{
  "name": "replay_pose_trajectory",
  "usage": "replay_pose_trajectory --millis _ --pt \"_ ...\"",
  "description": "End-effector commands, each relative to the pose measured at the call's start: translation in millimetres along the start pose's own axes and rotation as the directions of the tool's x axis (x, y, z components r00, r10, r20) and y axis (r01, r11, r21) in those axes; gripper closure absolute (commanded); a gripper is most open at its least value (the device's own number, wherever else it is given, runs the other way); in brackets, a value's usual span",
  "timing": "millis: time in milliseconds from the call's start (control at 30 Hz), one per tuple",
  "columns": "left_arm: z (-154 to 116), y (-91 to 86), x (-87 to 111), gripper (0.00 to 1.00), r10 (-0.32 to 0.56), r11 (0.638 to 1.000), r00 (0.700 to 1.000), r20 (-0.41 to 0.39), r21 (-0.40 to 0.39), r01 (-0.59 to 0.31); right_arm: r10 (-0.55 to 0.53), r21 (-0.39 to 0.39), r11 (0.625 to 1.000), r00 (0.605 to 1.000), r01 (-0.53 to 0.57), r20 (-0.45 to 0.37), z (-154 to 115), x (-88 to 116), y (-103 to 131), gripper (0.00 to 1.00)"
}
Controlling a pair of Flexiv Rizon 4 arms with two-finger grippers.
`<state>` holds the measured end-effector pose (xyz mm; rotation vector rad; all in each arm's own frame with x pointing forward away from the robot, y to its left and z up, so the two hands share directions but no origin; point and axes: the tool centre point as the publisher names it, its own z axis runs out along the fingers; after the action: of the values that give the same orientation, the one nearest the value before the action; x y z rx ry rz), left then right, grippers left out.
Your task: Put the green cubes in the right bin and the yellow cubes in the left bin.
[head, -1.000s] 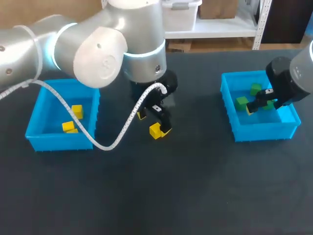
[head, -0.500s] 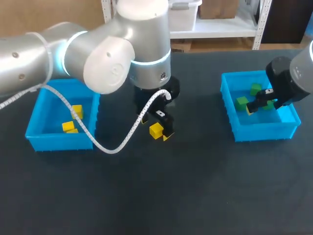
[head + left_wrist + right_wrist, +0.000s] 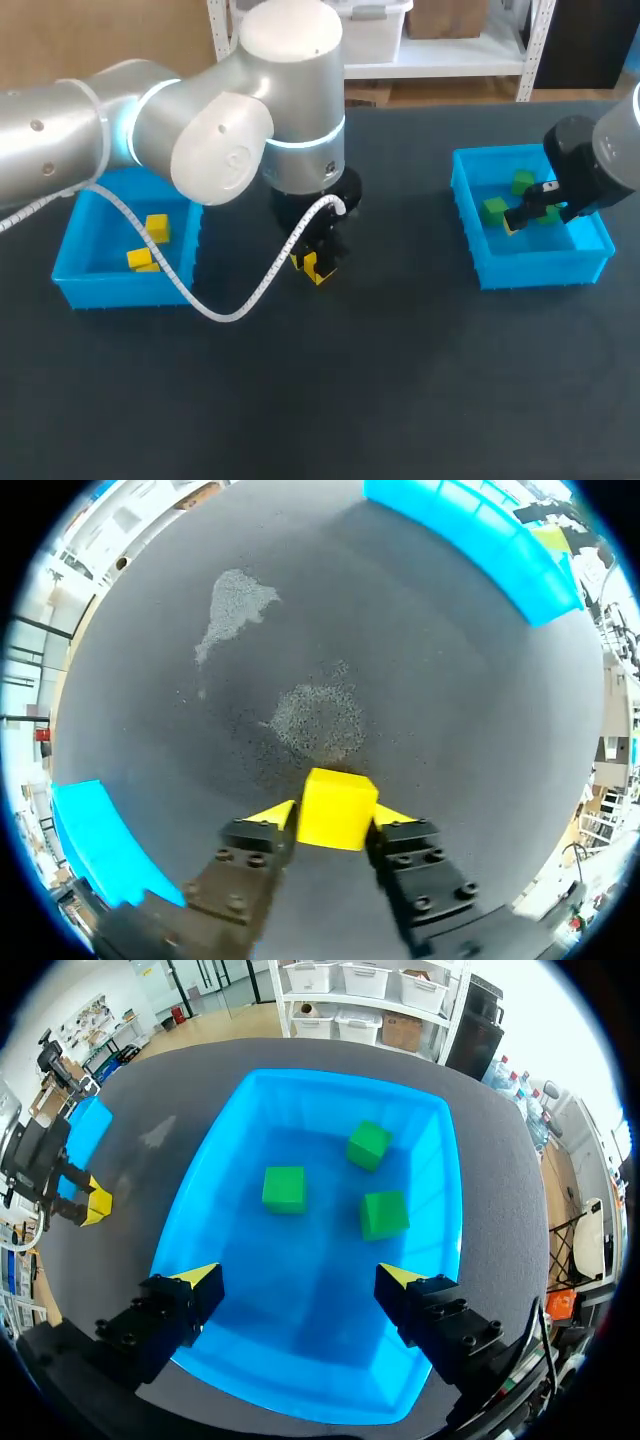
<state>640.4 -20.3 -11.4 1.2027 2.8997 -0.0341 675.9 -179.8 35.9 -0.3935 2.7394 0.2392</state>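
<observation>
A yellow cube (image 3: 313,266) (image 3: 337,808) rests on the dark table near the middle. My left gripper (image 3: 315,262) (image 3: 336,816) is down over it, shut on it with a finger pressed against each side. The left bin (image 3: 120,291) holds yellow cubes (image 3: 157,228) (image 3: 140,259). In the right bin (image 3: 540,266) (image 3: 455,1200) lie three green cubes (image 3: 284,1188) (image 3: 369,1144) (image 3: 384,1214). My right gripper (image 3: 528,214) (image 3: 300,1278) hangs open above that bin, nothing between its fingers.
Dark table stretches in front of both bins and between them. My left arm's white cable (image 3: 240,295) loops down over the table beside the left bin. To the left of the left gripper the left bin's blue wall (image 3: 480,540) shows.
My left gripper has closed its fingers onto the yellow cube, which shifted slightly left. The right arm has stayed still over the right bin.
</observation>
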Motion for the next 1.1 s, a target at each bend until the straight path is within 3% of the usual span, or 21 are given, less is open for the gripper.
replay_pose_trajectory --millis 33,300,733,900,1100 --pt "0 -0.3 3.3 1.0 -0.001 1.0 1.0 0.011 0.002 0.001 0.001 0.004 1.0 1.0 -0.001 0.004 -1 1 1 0.0" --pt "-14 5.3 2.8 1.0 -0.023 1.0 0.999 0.044 0.002 0.023 0.001 0.004 1.0 1.0 -0.001 0.004 -1 1 1 0.0" --pt "-66 66.7 11.8 1.0 -0.215 0.976 0.962 0.169 0.009 0.217 0.001 0.004 1.0 1.0 -0.001 0.004 -1 1 1 0.0" --pt "-81 89.9 22.8 1.0 -0.298 0.953 0.931 0.21 0.019 0.301 0.001 0.004 1.0 1.0 -0.001 0.004 -1 1 1 0.0" --pt "-98 121.3 39.5 1.0 -0.426 0.902 0.866 0.262 0.055 0.427 0.001 0.004 1.0 1.0 -0.001 0.004 -1 1 1 0.0"
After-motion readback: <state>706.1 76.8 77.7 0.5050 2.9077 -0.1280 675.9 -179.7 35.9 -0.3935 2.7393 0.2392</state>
